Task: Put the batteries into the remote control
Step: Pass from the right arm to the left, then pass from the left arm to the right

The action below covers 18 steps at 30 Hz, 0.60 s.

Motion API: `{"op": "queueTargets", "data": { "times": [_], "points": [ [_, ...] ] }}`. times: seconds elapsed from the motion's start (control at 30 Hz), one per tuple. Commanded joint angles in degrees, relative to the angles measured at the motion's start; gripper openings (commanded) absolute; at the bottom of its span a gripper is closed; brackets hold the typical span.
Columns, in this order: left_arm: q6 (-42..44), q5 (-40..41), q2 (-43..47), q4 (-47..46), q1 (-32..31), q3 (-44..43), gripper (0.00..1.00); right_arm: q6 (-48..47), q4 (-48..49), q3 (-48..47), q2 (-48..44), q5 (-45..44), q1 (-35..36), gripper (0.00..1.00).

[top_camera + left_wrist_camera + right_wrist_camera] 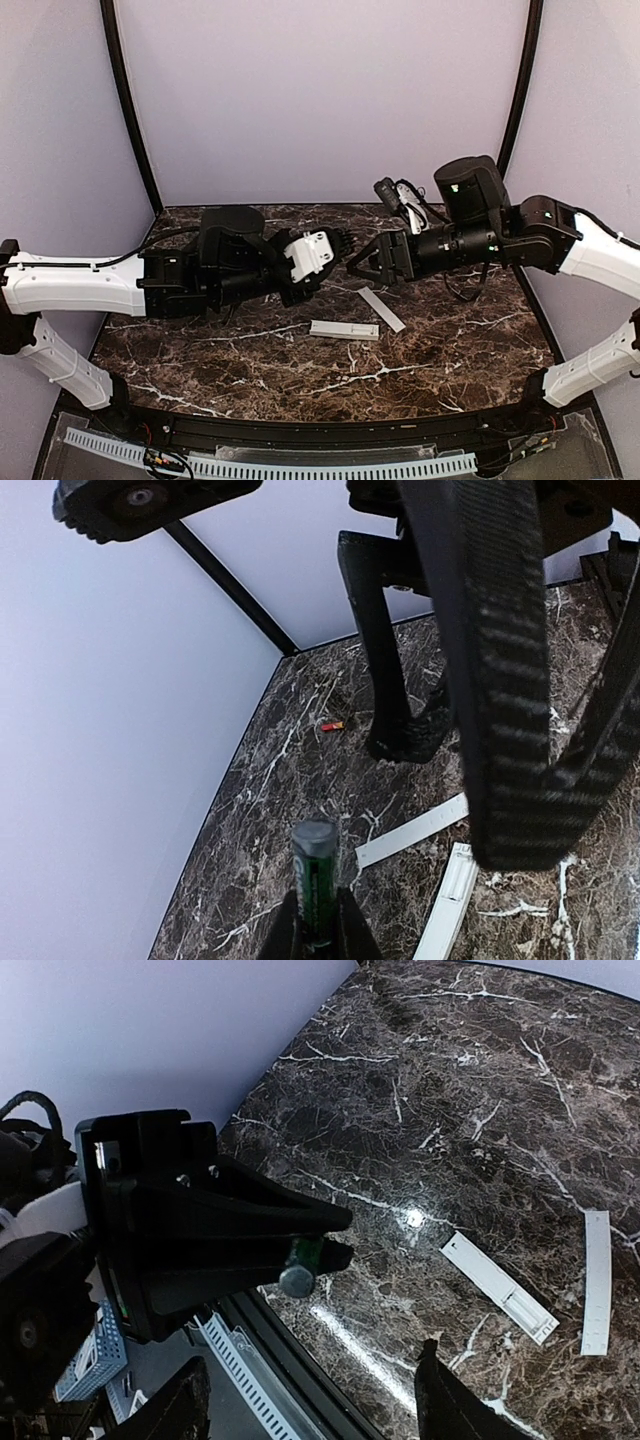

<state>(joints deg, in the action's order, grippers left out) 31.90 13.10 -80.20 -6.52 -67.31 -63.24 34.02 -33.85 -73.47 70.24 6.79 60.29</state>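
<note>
Left jaws gripping battery, marble, lilac walls

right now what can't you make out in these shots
- Top view: the green battery held by the left gripper is hidden where both grippers meet.
- Left wrist view: the red battery is too small to read its ends; the remote control is cut by the bottom edge.
- Right wrist view: the open right gripper has its fingers cut by the bottom edge.
</note>
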Motion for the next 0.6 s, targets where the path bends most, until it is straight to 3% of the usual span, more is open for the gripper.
{"op": "queueTargets", "data": {
  "times": [0.0, 0.13, 0.43, 0.57],
  "points": [
    [2.09, 1.30, -0.53, 1.10, -0.83, 0.60, 0.00, 1.37, 3.64, -1.70, 0.38, 3.52, -0.58, 0.66],
    [2.34, 1.47, -0.53, 1.01, -0.98, 0.44, 0.00, 1.95, 5.32, -2.06, 1.95, 4.26, -1.47, 0.64],
    [2.30, 0.89, -0.62, 0.78, -1.16, 0.51, 0.00, 3.18, 8.09, -2.02, 4.13, 5.54, -3.78, 0.37],
    [2.46, 1.26, -0.69, 0.51, -1.22, 0.52, 0.00, 3.16, 8.31, -2.12, 5.03, 6.46, -3.82, 0.31]
  ]
}}
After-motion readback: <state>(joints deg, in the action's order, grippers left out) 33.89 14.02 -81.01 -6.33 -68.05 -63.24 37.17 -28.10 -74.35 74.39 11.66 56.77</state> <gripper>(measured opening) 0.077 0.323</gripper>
